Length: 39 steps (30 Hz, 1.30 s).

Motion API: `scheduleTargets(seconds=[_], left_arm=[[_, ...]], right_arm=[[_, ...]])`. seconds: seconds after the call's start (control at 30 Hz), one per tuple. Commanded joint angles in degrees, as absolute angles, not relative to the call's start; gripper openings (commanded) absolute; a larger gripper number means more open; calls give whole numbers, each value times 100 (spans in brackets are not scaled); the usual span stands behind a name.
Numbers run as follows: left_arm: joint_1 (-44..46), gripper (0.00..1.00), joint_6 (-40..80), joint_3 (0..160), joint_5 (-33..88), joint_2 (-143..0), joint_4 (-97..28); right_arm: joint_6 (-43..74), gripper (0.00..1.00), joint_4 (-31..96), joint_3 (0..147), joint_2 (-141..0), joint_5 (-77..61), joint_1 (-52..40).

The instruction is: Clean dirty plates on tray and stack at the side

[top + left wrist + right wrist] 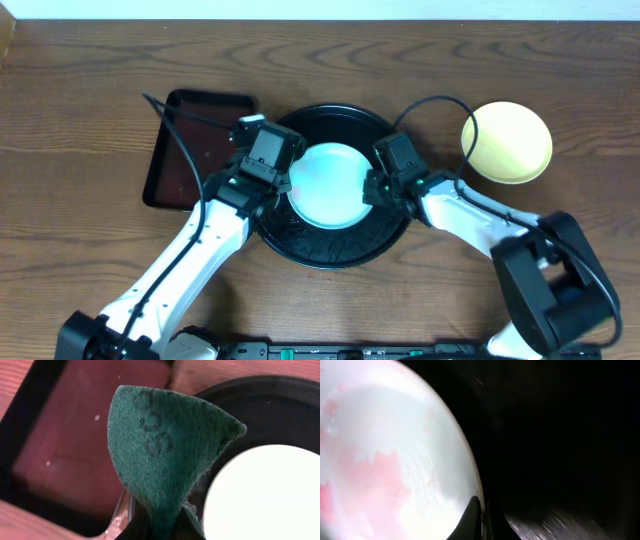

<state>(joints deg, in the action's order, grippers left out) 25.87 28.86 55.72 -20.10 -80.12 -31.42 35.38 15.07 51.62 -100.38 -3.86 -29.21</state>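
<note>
There's the left gripper (276, 188), jaws pinching a green scouring pad (160, 455) over the black tray (335, 256), left rim. The right gripper (372, 190), jaws shut, sits at the smeared mint-white plate (328, 188) inside it. On the table (80, 240), rightward, the yellow plate (507, 142).

Centre plate (328, 185): mint-white, with pink-red smears I can make out
Round tray (330, 256): glossy black
Plate near desk's right edge (507, 142): pale yellow
Scouring pad (165, 455): dark green
Rectangular tray (185, 150): reddish-brown
</note>
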Motion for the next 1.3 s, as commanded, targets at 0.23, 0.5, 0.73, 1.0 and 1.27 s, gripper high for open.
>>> scheduleTargets(seconds=[0.23,0.5,0.73,1.0,1.27], left_arm=[[1870,7,3072,5535,-2023,-8123,-3205],[607,8,3000,5535,-961,-8123,-3214],[14,7,2845,5535,-296,-8123,-3214],[-10,8,2724,5533,-296,-8125,-3253],[-10,7,2724,5522,-296,-8125,-3253]], right_arm=[[2412,1,2663,5061,-7559,1487,-3271],[808,1,2362,5061,-6886,3636,-3826],[-1431,1,862,5061,-6901,4923,-4167],[-4084,1,-1197,5061,-6901,5120,-4508],[-5476,1,-2324,5061,-6901,5107,-4845]])
